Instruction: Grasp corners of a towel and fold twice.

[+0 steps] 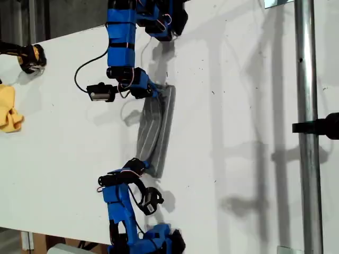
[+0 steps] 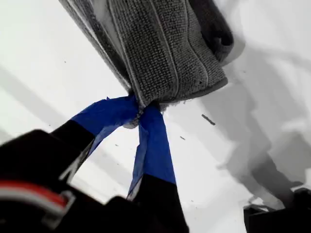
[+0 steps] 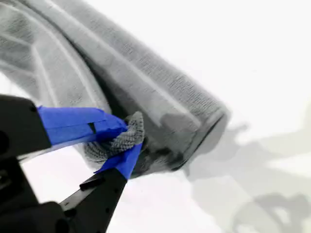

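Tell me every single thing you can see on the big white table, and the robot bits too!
towel: one, dark grey with thin pale stripes, folded into a long strip mid-table, each end pinched by a gripper
yellow cloth: one, crumpled at the exterior view's left edge
black and yellow object: one, at the exterior view's upper left; too cut off to name
metal pole: one, silver, upright along the exterior view's right, with a black clamp
table: one, white
my first gripper: blue-taped fingers, shut on a towel corner
my second gripper: blue-taped fingers, shut on a towel corner
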Available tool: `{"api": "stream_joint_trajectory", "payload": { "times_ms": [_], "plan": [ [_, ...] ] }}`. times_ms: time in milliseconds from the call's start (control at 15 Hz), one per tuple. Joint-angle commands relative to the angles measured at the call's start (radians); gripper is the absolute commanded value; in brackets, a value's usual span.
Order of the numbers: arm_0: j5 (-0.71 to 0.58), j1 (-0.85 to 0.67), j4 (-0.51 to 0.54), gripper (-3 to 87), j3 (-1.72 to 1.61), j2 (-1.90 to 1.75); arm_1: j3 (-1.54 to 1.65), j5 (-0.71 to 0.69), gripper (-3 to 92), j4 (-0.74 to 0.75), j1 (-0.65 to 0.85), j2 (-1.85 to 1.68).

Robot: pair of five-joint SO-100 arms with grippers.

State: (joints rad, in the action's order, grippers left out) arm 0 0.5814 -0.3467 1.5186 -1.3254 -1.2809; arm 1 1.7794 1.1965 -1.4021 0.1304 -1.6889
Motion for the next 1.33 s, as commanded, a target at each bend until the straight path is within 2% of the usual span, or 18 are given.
{"api": "stream_joint_trajectory", "payload": {
  "times_ms": [0,400,533,600,800,933,1067,1267],
  "plan": [
    [0.054,0.046,-0.031,-1.0,-0.054,-0.014,0.035,0.035,-0.2,0.054,-0.043,0.015],
    [0.104,0.054,-0.138,-0.7,-0.242,0.002,0.084,0.117,-0.2,0.126,-0.133,0.146],
    [0.107,0.017,-0.155,8.0,-0.267,0.000,0.089,0.114,0.4,0.103,-0.101,0.167],
    [0.103,0.003,-0.149,10.6,-0.264,0.000,0.089,0.109,0.6,0.081,-0.083,0.161],
    [0.083,-0.006,-0.057,4.8,-0.202,-0.086,0.021,0.077,0.8,-0.060,-0.057,0.020],
    [0.081,-0.006,0.048,9.6,-0.155,-0.207,-0.078,0.074,17.7,-0.209,-0.061,-0.092],
    [0.106,-0.002,0.115,14.1,-0.175,-0.377,-0.193,0.072,22.4,-0.336,-0.094,-0.173],
    [0.143,-0.012,0.121,16.8,-0.319,-0.641,-0.186,0.075,31.8,-0.397,-0.103,-0.278]
  ]
}}
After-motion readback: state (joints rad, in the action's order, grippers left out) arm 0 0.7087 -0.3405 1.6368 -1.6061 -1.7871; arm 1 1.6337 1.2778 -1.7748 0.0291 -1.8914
